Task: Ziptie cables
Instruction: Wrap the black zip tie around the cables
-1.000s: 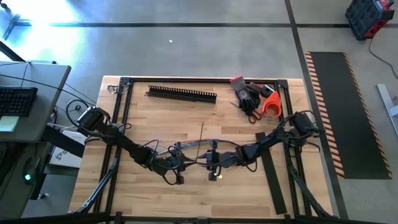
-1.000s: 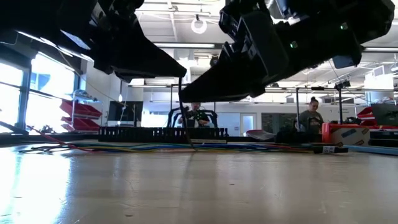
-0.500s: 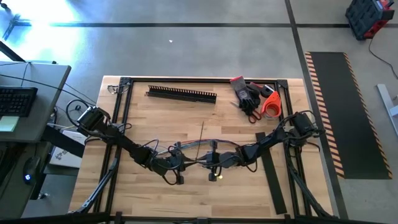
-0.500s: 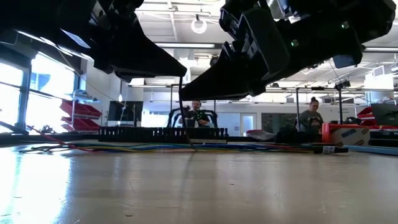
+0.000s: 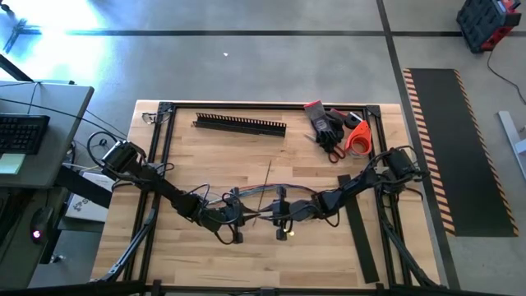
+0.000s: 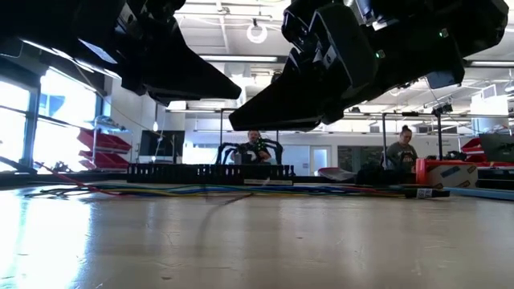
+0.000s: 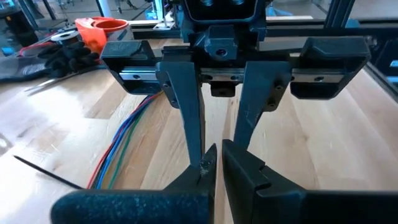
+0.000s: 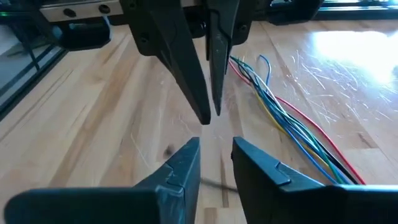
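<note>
Both arms were reaching into the middle of the counter (image 5: 197, 156), tips pointed at each other and nearly nose to nose. The left claw (image 7: 217, 165) was pinched fully closed, and I couldn't make out anything between its fingers. The right claw (image 8: 216, 158) had its fingers a narrow gap apart. A faint dark streak crossed under that gap, but I honestly couldn't tell if it was gripping anything.

The cables (image 8: 292, 124) were a loose bunch of coloured wires, blue, green, yellow and red, lying flat on the wood. They sat just beside the two claws on the far side and ran crosswise past both of them, and neither claw was touching them as far as I could see.

A thin black ziptie (image 5: 267, 174) lay across the bunch, one end down near where the claws met and the other pointing away past the wires.

Well beyond the claws at the back edge sat a black comb-toothed duct (image 5: 239, 124), plus dark gloves (image 5: 325, 123) and something orange (image 5: 358, 138). A flat black strip (image 5: 359, 226) lay off behind the right claw, beside that arm.
</note>
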Available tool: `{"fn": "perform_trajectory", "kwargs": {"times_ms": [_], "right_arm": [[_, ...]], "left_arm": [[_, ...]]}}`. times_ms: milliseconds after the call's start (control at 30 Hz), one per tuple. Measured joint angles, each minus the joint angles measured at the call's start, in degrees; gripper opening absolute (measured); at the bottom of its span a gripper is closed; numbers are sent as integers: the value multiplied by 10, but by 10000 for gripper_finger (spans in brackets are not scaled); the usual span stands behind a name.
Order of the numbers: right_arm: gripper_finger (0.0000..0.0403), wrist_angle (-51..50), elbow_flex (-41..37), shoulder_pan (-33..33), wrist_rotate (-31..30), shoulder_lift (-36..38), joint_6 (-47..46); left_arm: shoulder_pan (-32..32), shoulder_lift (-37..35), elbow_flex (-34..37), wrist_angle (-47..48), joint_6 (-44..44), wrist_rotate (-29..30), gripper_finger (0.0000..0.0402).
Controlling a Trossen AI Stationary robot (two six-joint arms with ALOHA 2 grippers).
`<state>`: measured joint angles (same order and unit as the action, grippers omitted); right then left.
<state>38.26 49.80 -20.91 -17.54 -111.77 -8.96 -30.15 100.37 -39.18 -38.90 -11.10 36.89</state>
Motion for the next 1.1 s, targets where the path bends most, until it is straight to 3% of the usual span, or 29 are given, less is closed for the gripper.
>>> {"fn": "perform_trajectory", "kwargs": {"times_ms": [100, 167, 367, 500, 700, 867, 1033, 1100], "right_arm": [[78, -9, 0, -1, 6, 0, 9], [78, -14, 1, -2, 43, 0, 23], [107, -136, 67, -4, 91, -10, 77], [146, -168, 130, -5, 88, -66, 121], [164, -227, 204, -5, 11, -136, 86], [123, -229, 222, -5, 5, -149, 64], [28, -247, 222, -6, -2, -136, 63], [9, -254, 222, -6, -4, -123, 55]], "left_arm": [[-5, -14, 0, 22, 18, 5, 0], [-11, -38, 0, 56, 22, 15, 0], [-31, -132, 0, 196, -13, 47, 0], [-48, -151, 0, 237, -46, 61, 0], [-75, -140, 0, 270, -101, 74, 0], [-86, -125, 0, 274, -127, 87, 0], [-87, -96, 0, 271, -141, 86, 0], [-87, -80, 0, 272, -142, 85, 2]]}}
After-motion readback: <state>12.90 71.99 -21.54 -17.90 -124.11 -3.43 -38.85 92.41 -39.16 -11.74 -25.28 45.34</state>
